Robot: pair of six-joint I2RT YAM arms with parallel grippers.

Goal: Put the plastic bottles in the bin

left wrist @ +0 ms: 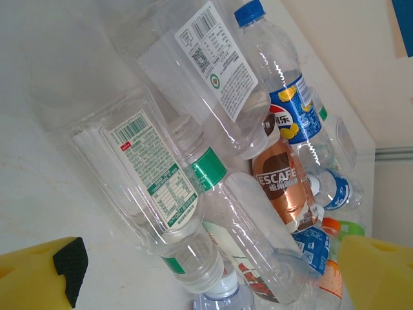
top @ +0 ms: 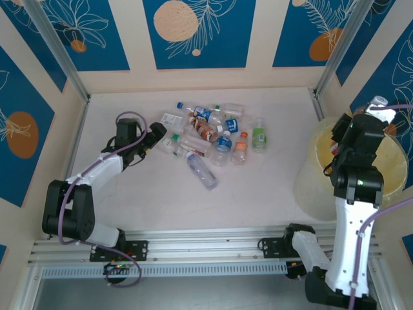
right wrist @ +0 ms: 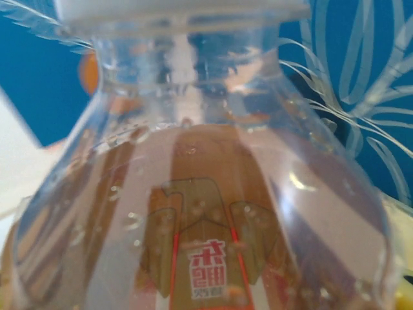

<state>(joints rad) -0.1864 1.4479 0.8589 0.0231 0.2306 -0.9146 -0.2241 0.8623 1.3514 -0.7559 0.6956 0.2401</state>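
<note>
Right jaws clamped on a bottle [right wrist: 206, 213] above the bin [top: 316, 187]. Left jaws wide open at the bottle pile [top: 222, 143], well left of the bin.

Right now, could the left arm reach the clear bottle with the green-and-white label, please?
Probably yes: the left gripper is open at the pile's edge, the green-labelled bottle lies just ahead between its fingers, nothing in front, though other bottles crowd it.
</note>
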